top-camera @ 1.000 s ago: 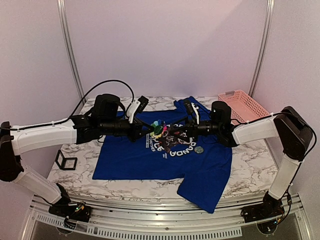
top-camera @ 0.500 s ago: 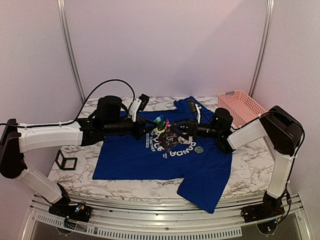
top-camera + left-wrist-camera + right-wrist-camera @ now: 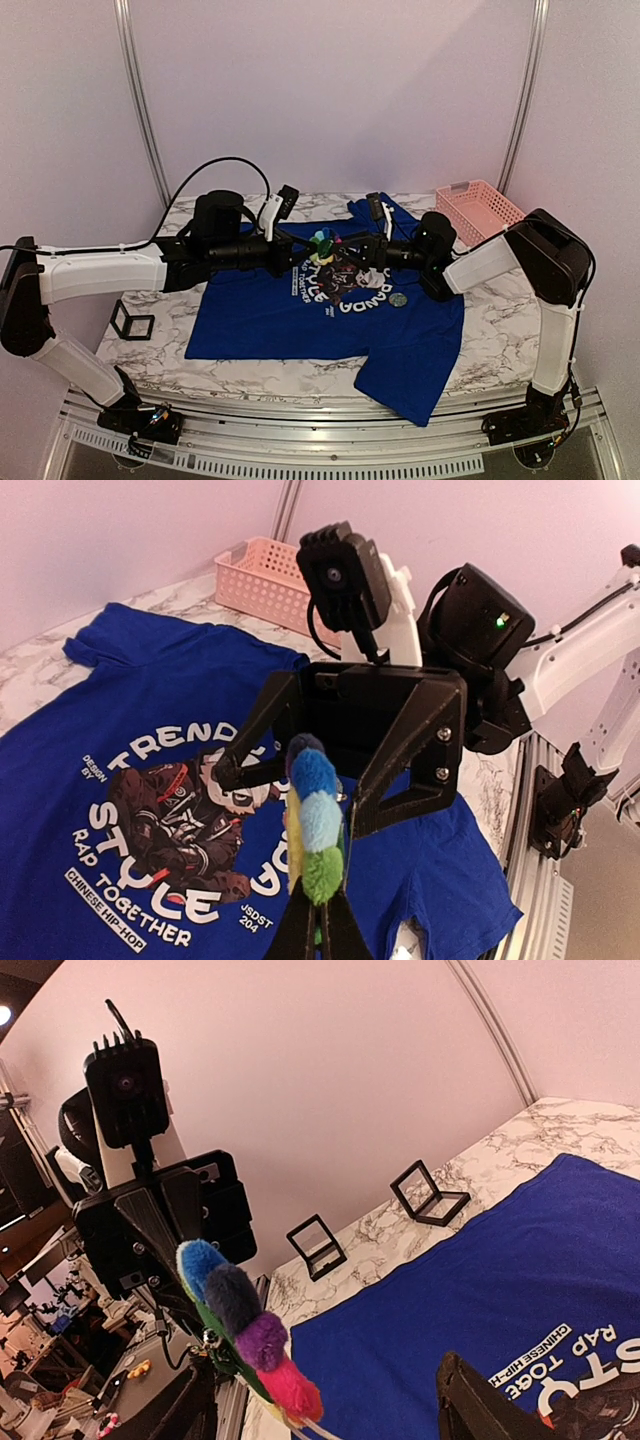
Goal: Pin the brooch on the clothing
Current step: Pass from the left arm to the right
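The brooch (image 3: 320, 243), a fluffy flower pin with multicoloured petals, hangs in the air above the clothing's print. My left gripper (image 3: 303, 250) is shut on its lower edge, and the closed fingers (image 3: 305, 932) show in the left wrist view under the brooch (image 3: 315, 820). My right gripper (image 3: 362, 251) is open and faces it, with one finger (image 3: 410, 770) on each side and no contact visible. In the right wrist view the brooch (image 3: 245, 1330) stands edge-on between my open fingers (image 3: 480, 1410). The clothing (image 3: 290, 320), a royal-blue T-shirt, lies flat on the table.
A round grey disc (image 3: 398, 299) lies on the shirt right of the print. A pink basket (image 3: 480, 210) stands at the back right. A black open-frame cube (image 3: 131, 321) sits at the left edge, and two such frames (image 3: 430, 1195) show in the right wrist view.
My left gripper has lifted the brooch a little higher and further back. My right gripper has moved left, closing in until its open fingers flank the brooch.
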`<action>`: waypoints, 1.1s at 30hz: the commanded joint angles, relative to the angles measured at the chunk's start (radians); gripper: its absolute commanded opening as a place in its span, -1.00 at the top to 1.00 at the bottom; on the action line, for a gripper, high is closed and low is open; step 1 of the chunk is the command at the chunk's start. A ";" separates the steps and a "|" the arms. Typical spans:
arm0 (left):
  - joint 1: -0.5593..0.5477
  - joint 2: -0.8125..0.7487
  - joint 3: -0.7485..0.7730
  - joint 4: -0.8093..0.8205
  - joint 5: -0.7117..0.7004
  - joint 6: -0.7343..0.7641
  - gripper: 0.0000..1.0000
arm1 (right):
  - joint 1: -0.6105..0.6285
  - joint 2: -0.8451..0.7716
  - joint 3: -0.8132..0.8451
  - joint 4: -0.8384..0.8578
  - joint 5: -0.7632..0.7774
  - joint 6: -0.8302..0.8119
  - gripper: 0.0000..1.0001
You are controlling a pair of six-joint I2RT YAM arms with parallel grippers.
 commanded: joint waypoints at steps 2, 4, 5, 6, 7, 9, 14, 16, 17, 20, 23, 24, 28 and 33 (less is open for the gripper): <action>-0.011 0.009 -0.009 0.032 0.013 -0.010 1.00 | 0.007 0.023 0.033 0.000 -0.028 0.010 -0.36; -0.012 0.011 -0.009 0.034 0.015 -0.010 1.00 | 0.007 0.026 0.038 -0.002 -0.035 0.017 -0.32; -0.012 0.010 -0.009 0.033 0.015 -0.009 1.00 | 0.006 0.028 0.039 0.001 -0.038 0.019 -0.33; -0.012 0.009 -0.008 0.031 0.015 -0.009 1.00 | 0.008 0.029 0.038 0.007 -0.043 0.021 -0.34; -0.012 0.009 -0.008 0.028 0.012 -0.006 1.00 | 0.007 0.029 0.036 0.011 -0.049 0.023 -0.37; -0.012 0.009 -0.009 0.023 0.006 -0.003 1.00 | 0.013 0.026 0.036 0.014 -0.063 0.019 -0.47; -0.013 0.010 -0.009 0.033 0.014 -0.005 1.00 | 0.020 0.020 0.049 -0.015 -0.056 0.000 -0.39; -0.014 0.009 -0.008 0.033 0.016 -0.003 1.00 | 0.019 0.022 0.057 -0.021 -0.051 -0.003 -0.33; -0.014 0.009 -0.009 0.033 0.017 -0.003 1.00 | 0.019 0.026 0.061 -0.024 -0.051 -0.003 -0.29; -0.014 0.008 -0.008 0.031 0.019 -0.003 1.00 | 0.020 0.030 0.064 -0.025 -0.049 -0.002 -0.14; -0.014 0.003 -0.010 0.034 0.019 -0.006 1.00 | 0.019 0.031 0.060 -0.027 -0.054 -0.003 0.03; -0.014 0.001 -0.011 0.036 0.021 -0.008 1.00 | 0.019 0.031 0.058 -0.025 -0.056 -0.002 0.08; -0.014 -0.001 -0.013 0.048 0.027 -0.011 1.00 | 0.020 0.028 0.047 -0.018 -0.060 -0.003 0.48; -0.012 0.008 -0.016 0.061 0.051 -0.030 1.00 | 0.020 0.025 0.060 0.015 -0.109 -0.003 0.42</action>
